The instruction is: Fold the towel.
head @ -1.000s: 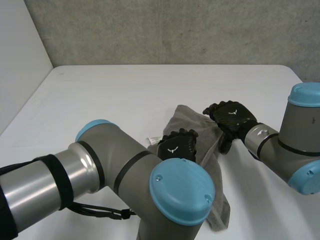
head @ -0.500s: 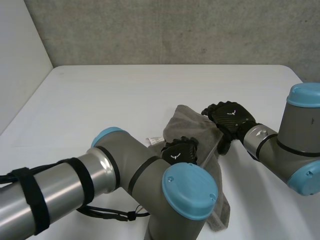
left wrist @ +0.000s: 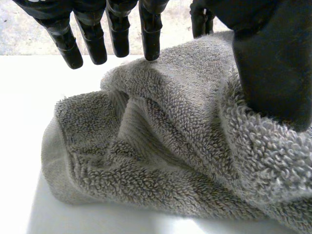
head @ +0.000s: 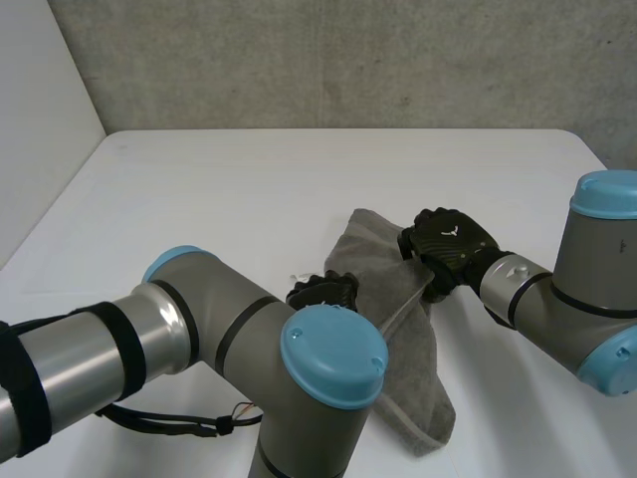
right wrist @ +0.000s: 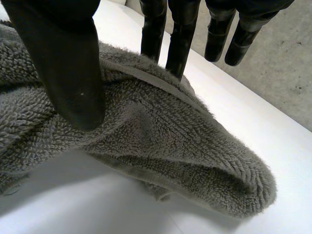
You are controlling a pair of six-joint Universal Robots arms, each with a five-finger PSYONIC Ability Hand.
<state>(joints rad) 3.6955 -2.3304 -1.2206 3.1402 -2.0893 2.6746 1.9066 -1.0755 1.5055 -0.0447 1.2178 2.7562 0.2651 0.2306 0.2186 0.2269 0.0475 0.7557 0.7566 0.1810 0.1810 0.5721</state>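
A grey towel lies bunched in a long heap on the white table, right of the middle. My left hand is at its left edge, half hidden behind my left elbow. In the left wrist view the left hand presses its thumb into the towel, and its straight fingers reach just over a raised fold. My right hand is on the towel's far right edge. There its thumb and two fingers close on a ridge of the towel.
A small white tag pokes out at the towel's left edge. My left arm crosses the near left of the table. A grey concrete wall stands behind the table's far edge.
My right hand has curled its fingers down onto the towel's far edge. My left hand and elbow have shifted a little to the left along the towel.
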